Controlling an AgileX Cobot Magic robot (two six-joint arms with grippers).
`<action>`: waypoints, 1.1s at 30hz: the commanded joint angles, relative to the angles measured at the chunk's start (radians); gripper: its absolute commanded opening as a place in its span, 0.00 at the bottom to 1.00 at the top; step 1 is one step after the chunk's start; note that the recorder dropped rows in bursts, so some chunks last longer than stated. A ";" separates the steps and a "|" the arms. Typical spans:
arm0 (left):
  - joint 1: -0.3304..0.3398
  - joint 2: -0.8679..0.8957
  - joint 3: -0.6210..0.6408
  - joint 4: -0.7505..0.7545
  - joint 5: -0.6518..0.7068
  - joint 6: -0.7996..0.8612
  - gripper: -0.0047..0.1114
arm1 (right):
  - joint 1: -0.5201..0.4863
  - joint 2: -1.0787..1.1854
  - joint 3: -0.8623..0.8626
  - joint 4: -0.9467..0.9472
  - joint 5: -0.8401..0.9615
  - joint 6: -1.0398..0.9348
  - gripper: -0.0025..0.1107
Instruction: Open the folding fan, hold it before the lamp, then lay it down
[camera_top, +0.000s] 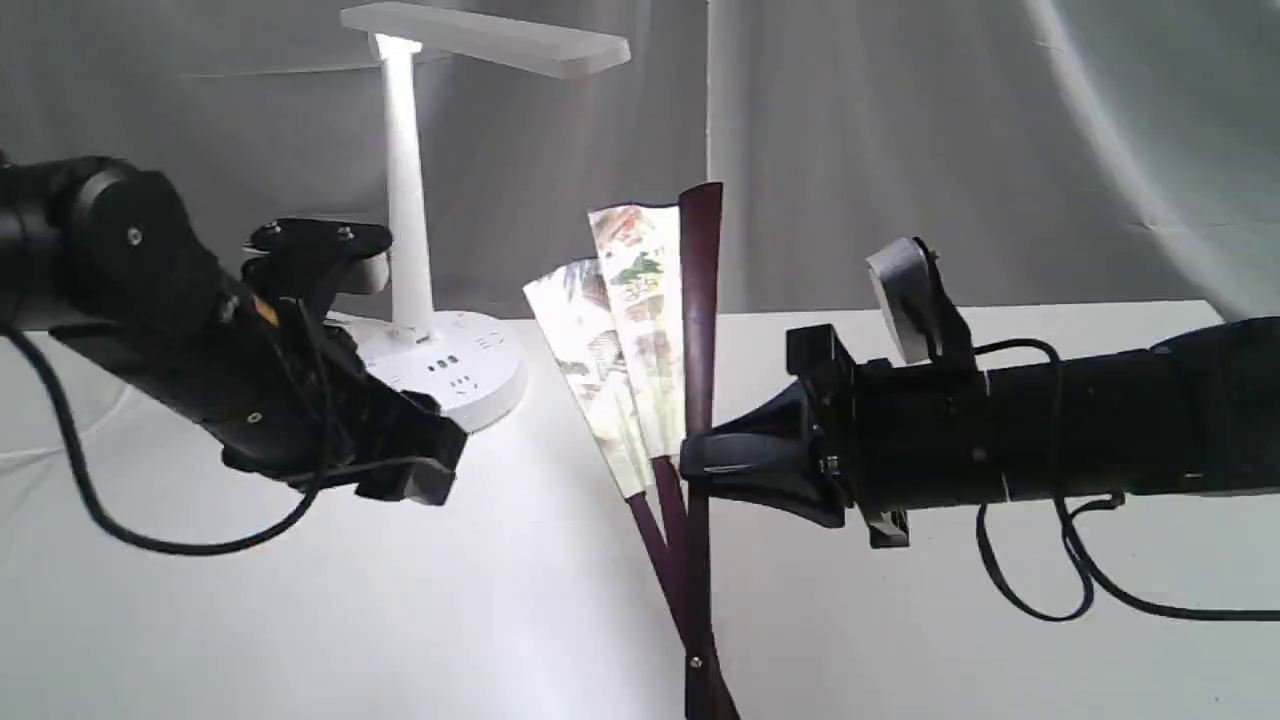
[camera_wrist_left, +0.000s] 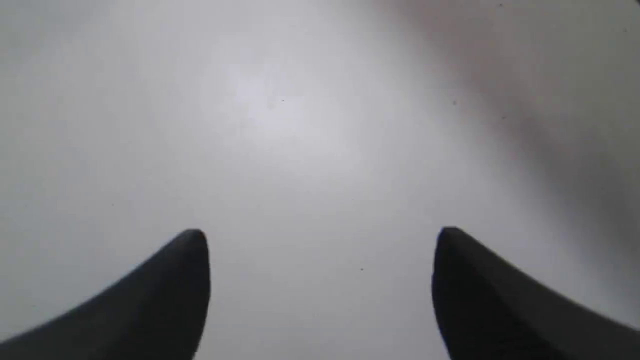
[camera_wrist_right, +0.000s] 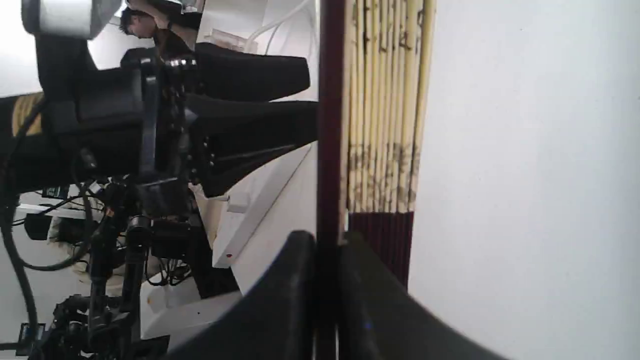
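Note:
The folding fan (camera_top: 640, 330) stands upright over the table's middle, partly spread, its cream painted leaf leaning left of a dark guard. My right gripper (camera_top: 692, 468) is shut on that guard; the right wrist view shows both fingers (camera_wrist_right: 285, 300) pinching the dark guard (camera_wrist_right: 330, 125), the pleated leaf (camera_wrist_right: 385, 110) beside it. The pivot end sits low near the front edge. The white lamp (camera_top: 410, 200) stands lit behind and left of the fan. My left gripper (camera_top: 425, 470) hovers left of the fan, apart from it, open (camera_wrist_left: 320, 240) with nothing between its fingers.
The lamp's round base (camera_top: 455, 375) with sockets sits on the white table (camera_top: 400, 620) behind my left gripper. Black cables hang from both arms. A grey curtain closes off the back.

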 joint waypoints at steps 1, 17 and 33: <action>-0.001 -0.045 0.089 0.007 -0.098 0.009 0.51 | -0.008 -0.012 0.002 0.002 0.036 0.001 0.02; -0.003 -0.040 0.166 -0.046 -0.107 0.043 0.37 | -0.008 -0.012 0.002 -0.070 0.070 0.003 0.02; -0.234 -0.040 0.166 -0.072 -0.408 0.032 0.15 | -0.139 -0.018 0.007 -0.136 0.145 0.006 0.02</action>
